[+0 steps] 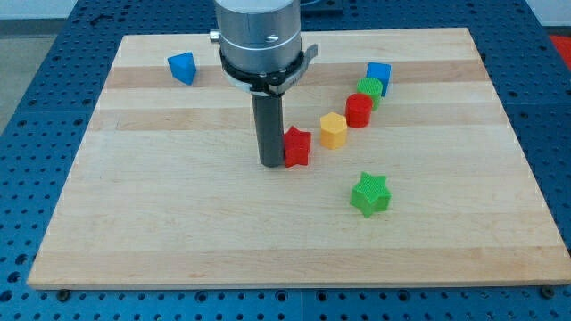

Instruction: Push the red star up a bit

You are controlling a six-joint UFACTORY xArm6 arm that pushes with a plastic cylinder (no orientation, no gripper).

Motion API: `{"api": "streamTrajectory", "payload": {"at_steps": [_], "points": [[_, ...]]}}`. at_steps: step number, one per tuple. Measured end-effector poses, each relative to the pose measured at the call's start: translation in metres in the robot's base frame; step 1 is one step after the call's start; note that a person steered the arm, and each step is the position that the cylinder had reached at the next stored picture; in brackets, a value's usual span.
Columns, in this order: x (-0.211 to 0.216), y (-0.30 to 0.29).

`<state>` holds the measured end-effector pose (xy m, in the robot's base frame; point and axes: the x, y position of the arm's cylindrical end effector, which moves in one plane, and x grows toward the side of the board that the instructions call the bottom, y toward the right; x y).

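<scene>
On the board's middle, my tip: my tip [271, 164] is resting on the wooden board [178, 223], pressing against the left side of the red star [297, 146].
Tool state: a bare rod with nothing to clench or release, so it is grasping nothing (only touching).
Red star: sitting near the board's centre, just left of the yellow hexagonal block [333, 130].
Diagonal row: yellow block, red cylinder [359, 111], green block [369, 89] and blue cube [378, 74] are running toward the view's top right.
Green star [370, 194]: lying apart, lower right of the red star.
Blue wedge-like block [182, 68]: sitting alone at the view's top left.
</scene>
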<state>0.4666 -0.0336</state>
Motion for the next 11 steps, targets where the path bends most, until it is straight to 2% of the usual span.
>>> {"api": "streamTrajectory", "payload": {"at_steps": [2, 3, 5, 9, 11], "points": [[0.03, 0.008], [0.03, 0.027], [0.03, 0.022], [-0.015, 0.021], [-0.02, 0.026]]}}
